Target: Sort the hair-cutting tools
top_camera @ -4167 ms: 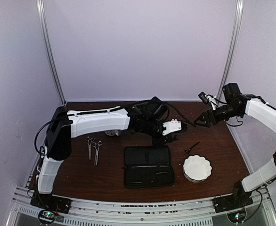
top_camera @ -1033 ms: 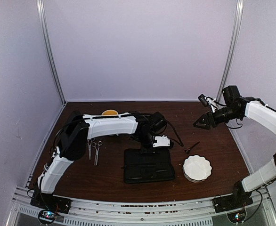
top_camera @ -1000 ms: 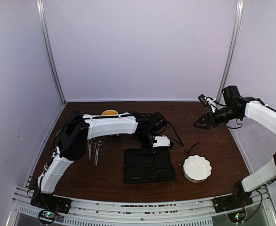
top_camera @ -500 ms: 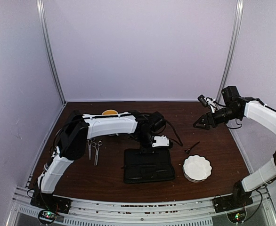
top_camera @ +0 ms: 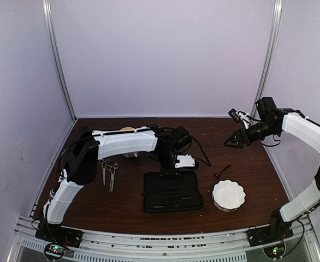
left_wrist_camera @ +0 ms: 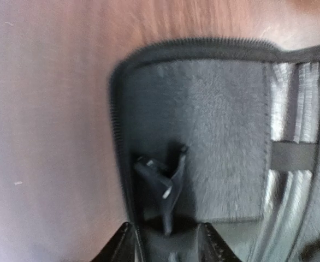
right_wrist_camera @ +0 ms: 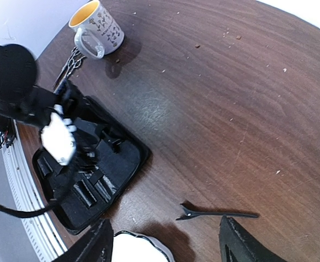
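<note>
1. A black zip case (top_camera: 171,192) lies open and flat on the brown table (top_camera: 116,210).
2. A white bowl (top_camera: 228,195) with a wavy rim sits just beside the case.
3. A white patterned mug (right_wrist_camera: 97,26), yellow inside, stands upright, apart from the case.

Pale lilac walls (top_camera: 160,54) enclose the back and both sides under soft, even light. Slim aluminium posts (top_camera: 58,60) rise at the far corners of the dark brown wooden table (top_camera: 122,207). A metal rail (top_camera: 165,240) lines its near edge.
</note>
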You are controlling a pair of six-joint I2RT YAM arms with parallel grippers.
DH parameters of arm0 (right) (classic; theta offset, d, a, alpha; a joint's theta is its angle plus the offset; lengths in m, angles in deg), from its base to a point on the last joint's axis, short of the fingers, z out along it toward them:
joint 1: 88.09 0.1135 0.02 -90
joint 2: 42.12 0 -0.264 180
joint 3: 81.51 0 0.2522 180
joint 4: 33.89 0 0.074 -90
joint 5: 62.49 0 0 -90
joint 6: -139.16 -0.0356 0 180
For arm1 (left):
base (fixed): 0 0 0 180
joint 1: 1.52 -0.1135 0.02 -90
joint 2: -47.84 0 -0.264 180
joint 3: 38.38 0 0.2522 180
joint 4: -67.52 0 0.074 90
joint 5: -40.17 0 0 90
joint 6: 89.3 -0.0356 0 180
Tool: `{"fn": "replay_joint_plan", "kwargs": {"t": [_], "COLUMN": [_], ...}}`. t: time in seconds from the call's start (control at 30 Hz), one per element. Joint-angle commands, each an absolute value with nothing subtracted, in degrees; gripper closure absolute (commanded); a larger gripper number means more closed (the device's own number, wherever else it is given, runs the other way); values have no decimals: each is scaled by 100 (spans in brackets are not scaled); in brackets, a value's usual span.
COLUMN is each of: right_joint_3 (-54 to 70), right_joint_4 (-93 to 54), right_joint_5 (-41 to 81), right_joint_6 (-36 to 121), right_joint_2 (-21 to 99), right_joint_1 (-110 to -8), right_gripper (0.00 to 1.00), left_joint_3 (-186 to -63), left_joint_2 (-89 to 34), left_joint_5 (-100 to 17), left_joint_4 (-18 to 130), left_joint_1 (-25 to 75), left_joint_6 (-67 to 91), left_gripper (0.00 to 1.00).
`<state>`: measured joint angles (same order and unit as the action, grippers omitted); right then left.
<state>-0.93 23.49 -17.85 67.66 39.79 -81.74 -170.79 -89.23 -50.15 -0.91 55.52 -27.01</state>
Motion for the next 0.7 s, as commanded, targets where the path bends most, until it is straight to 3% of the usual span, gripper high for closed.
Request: {"fn": "replay_joint_plan", "kwargs": {"t": [0.0, 0.13, 0.27, 0.47, 0.63, 0.67], "right_joint_3": [463, 1027, 2218, 3729, 3793, 3746], "right_joint_4": [2843, 3414, 4971, 6412, 5774, 5643], "right_joint_5": [-1347, -947, -638, 52, 647, 815], "right_joint_6": [7057, 7438, 8499, 10270, 11580, 11819], "right_joint_2": [4155, 4451, 5103, 5932, 6082, 6113], "right_joint_1": [-8190, -8194, -8181, -7999, -7905, -7859], "right_gripper": [33, 34, 40, 46, 46, 47], "left_joint_3": [-17099, -17033, -16806, -15604, -14936, -14915], "left_joint_2": [-7928, -7501, -6980, -5898, -5223, -5171], "left_joint_5": [-4871, -4753, -4606, -4371, -4407, -4422], "left_joint_4": [28, 163, 478, 1870, 2739, 2792], "left_joint_1": [5482, 5475, 5478, 5473, 5458, 5449], "left_joint_6": [-2745, -2501, -2066, -917, -23, 230], "left_gripper": [56, 56, 56, 53, 35, 11]}}
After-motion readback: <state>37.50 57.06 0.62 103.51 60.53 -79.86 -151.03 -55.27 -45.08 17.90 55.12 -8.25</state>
